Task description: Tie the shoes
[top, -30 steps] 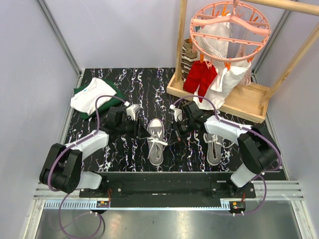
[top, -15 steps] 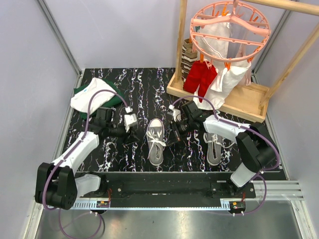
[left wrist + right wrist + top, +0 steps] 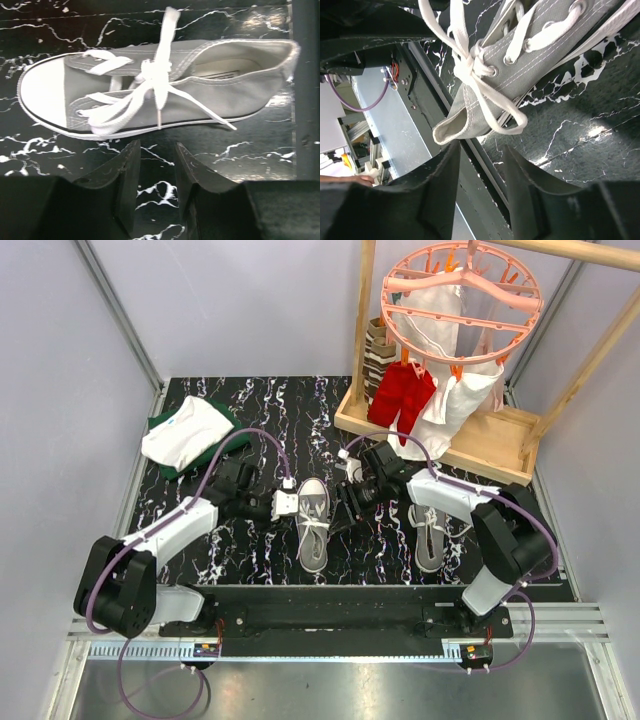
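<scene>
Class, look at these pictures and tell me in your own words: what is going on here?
Two robot arms are tying grey sneakers on a black marbled table. The left gripper and right gripper sit on either side of the middle shoe, both open and holding nothing. That shoe's white laces are crossed into a knot with loose ends. The second shoe lies further right, by the right arm.

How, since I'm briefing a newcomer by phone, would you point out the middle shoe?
On the black marbled table, look at the middle of its near half. A grey canvas sneaker lies there, white toe cap toward the back. Unlike the second sneaker to its right, it is not hidden by the right arm.
</scene>
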You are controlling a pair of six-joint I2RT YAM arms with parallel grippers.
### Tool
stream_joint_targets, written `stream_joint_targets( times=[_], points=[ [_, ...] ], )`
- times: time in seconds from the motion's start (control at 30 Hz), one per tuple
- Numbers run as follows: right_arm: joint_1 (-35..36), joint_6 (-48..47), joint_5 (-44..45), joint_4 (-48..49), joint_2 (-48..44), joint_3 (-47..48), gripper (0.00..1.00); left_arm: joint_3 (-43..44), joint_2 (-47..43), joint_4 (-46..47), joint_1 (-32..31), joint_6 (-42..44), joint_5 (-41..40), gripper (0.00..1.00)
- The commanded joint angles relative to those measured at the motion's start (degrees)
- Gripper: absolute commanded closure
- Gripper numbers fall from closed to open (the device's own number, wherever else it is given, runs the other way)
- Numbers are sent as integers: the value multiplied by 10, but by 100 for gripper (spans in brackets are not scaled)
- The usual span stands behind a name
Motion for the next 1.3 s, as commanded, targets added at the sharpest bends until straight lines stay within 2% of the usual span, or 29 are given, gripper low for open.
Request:
stream_joint_targets(
  times=[0.0,0.43,0.53,0.57,0.7,0.77,1.27],
  points=[
    [-14,2,-12,4,7,33,48,19,7,50,-16,13,-33,63],
    [-40,15,-24,4,28,44,46,38,36,64,-82,16,-92,60],
    [-40,15,-24,5,30,45,46,42,43,69,-93,9,-103,65],
    [-40,15,-24,3,30,45,46,43,44,70,-94,6,-106,74],
    [-40,15,-24,4,29,45,45,38,39,73,-93,-15,-132,94],
    [-40,15,-23,4,30,45,45,32,34,69,-88,-9,-137,99],
    [-40,18,-29,4,37,45,46,13,11,0,-32,56,-147,100]
  ],
)
